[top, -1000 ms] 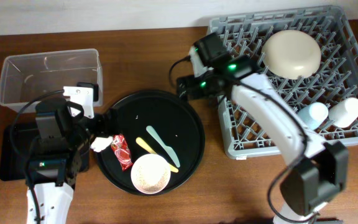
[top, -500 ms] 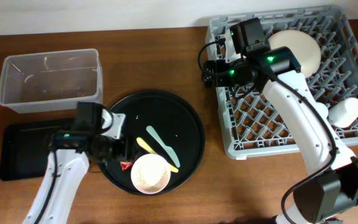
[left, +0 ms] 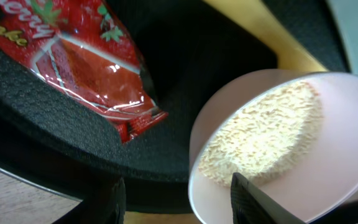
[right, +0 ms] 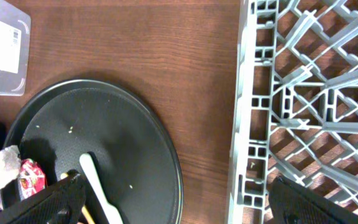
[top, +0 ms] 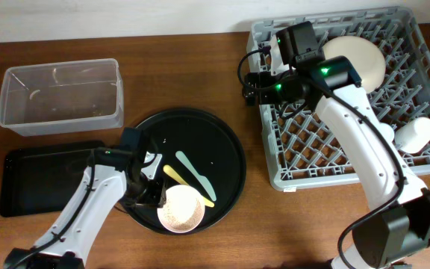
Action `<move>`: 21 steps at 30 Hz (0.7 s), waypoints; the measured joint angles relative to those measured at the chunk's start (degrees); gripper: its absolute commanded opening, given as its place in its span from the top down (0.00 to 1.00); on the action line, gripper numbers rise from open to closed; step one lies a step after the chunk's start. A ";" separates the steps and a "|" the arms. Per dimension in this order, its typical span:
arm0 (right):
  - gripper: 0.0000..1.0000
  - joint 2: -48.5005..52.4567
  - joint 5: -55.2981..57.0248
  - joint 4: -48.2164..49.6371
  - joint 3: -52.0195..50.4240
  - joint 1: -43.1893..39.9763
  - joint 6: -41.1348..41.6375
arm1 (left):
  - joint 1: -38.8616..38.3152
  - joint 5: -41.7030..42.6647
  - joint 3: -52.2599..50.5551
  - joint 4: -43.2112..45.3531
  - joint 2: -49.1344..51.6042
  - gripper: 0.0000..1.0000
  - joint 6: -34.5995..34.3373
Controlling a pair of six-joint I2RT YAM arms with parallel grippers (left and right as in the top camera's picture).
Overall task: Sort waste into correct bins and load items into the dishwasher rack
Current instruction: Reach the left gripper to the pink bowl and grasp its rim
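My left gripper [top: 154, 193] is open and low over the round black tray, at the left rim of the pinkish-white bowl [top: 181, 209]. In the left wrist view its fingers [left: 179, 208] straddle the rim of the bowl [left: 328, 180]: one finger is inside, beside the rice [left: 266, 134], and one is outside. The red wrapper [left: 86, 62] lies just left of the bowl. The white tissue [right: 2, 167] lies beside it. The yellow utensil [top: 187, 185] and mint utensil [top: 194, 170] lie on the tray. My right gripper [top: 251, 88] is open and empty at the left edge of the grey rack [top: 290, 175].
The round black tray [top: 200, 127] sits mid-table. The clear tub [top: 62, 112] is at the back left, with the shallow black tray [top: 36, 183] in front of it. The cream plate [top: 360, 60] and a white cup [top: 416, 133] are in the rack.
My left arm has swung right, from the tray's left side to the bowl. My right arm moved back to the rack's left edge a second ago and has since held still.
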 measured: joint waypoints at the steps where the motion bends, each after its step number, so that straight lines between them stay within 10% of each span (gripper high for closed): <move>1: 0.02 0.00 0.00 0.04 0.00 0.00 0.02 | 0.00 -0.13 -0.50 0.22 0.07 0.46 -0.13; 21: 0.02 0.00 0.00 0.72 0.00 0.00 0.02 | 0.00 1.90 -2.91 5.18 1.66 0.65 -1.97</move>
